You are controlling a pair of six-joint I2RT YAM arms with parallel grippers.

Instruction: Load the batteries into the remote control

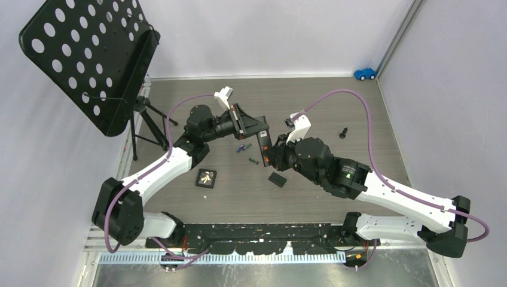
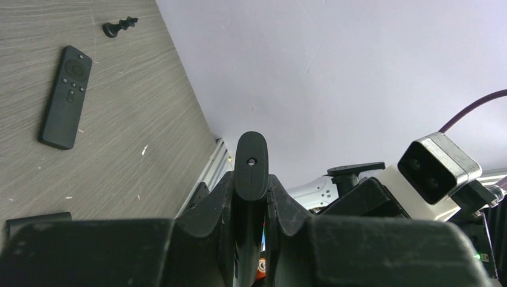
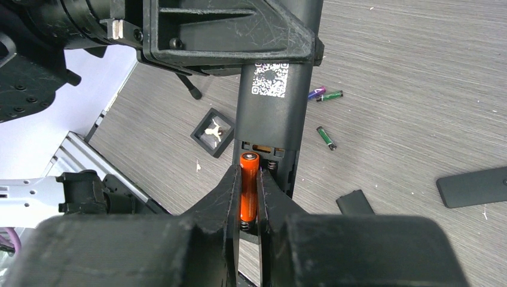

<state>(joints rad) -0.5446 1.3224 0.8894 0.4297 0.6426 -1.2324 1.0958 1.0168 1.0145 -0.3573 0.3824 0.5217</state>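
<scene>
My left gripper (image 1: 244, 124) (image 2: 251, 182) is shut on a black remote (image 1: 262, 140) (image 2: 251, 158) and holds it above the table, back side up. In the right wrist view the remote (image 3: 272, 101) shows a QR label and an open battery bay. My right gripper (image 1: 270, 156) (image 3: 249, 174) is shut on an orange battery (image 3: 249, 186) that lies in the bay's left slot, against a spring. The right slot looks empty. A blue and a green battery (image 3: 323, 94) and another green battery (image 3: 326, 137) lie on the table (image 1: 242, 147).
The small black cover plate (image 1: 277, 179) (image 3: 357, 202) lies near the right gripper. A second black remote (image 2: 64, 98) (image 3: 472, 186) lies flat. A small black box (image 1: 206, 177), a black chess piece (image 1: 343, 133), a blue toy car (image 1: 365, 73) and a music stand (image 1: 95, 60) are around.
</scene>
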